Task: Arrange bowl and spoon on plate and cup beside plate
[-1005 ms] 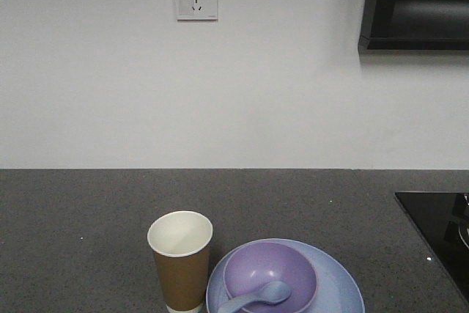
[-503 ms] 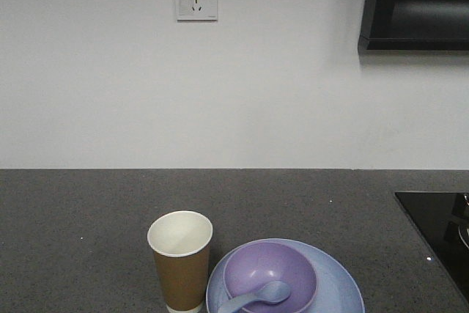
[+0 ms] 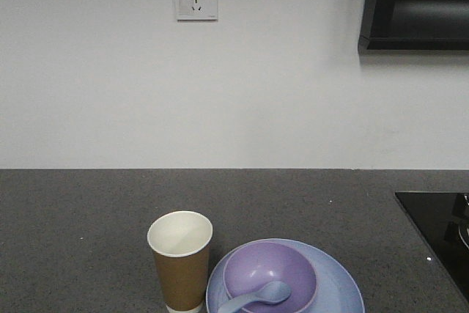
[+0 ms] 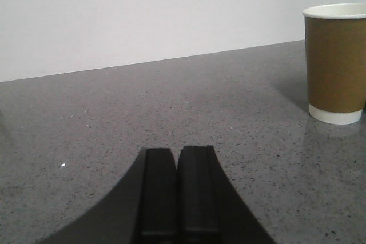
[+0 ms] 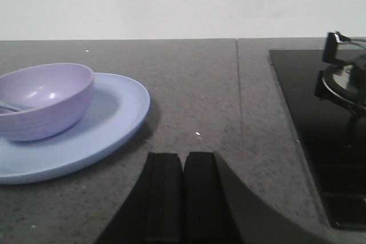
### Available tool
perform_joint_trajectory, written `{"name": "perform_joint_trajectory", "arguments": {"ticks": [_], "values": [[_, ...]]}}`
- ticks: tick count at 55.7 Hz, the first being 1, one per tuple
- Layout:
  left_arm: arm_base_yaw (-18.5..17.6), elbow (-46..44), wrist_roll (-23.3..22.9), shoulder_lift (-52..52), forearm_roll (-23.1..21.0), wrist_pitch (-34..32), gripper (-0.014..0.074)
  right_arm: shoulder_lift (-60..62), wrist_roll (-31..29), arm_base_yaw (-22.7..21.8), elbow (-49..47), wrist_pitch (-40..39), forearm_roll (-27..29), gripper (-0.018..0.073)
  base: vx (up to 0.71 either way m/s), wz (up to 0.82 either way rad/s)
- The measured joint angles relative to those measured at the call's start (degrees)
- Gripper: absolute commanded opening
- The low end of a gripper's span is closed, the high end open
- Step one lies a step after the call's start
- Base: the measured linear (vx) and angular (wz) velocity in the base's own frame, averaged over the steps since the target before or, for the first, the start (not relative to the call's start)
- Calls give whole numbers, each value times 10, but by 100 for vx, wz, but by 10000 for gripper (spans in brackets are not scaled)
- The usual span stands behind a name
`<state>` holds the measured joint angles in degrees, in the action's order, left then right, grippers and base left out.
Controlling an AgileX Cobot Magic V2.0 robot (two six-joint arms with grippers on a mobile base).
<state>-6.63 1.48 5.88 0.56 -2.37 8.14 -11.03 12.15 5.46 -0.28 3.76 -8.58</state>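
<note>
Both sets of fingers, left (image 4: 179,195) and right (image 5: 183,198), are clenched on nothing, low over the surface (image 3: 88,210). The cup (image 4: 335,64) stands ahead-right of the left fingers. The bowl (image 5: 43,100), holding the spoon (image 3: 256,297), sits on the plate (image 5: 108,121) ahead-left of the right fingers. The layout looks finished, so pull straight back without brushing anything.

light: dim, even | shadows: soft beside cup (image 4: 335,64) on desk (image 4: 143,112) | focus: slightly soft, grainy | glare: none
</note>
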Motion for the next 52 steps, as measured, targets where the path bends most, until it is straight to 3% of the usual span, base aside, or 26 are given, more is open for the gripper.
{"name": "perform_joint_trajectory", "arguments": {"ticks": [11,52], "values": [[0,0,0,0,0,0,-6,105,1,-48,20,13,19,-8,0,0],[0,0,0,0,0,3,-6,117,1,-50,21,15,17,-8,0,0]]}}
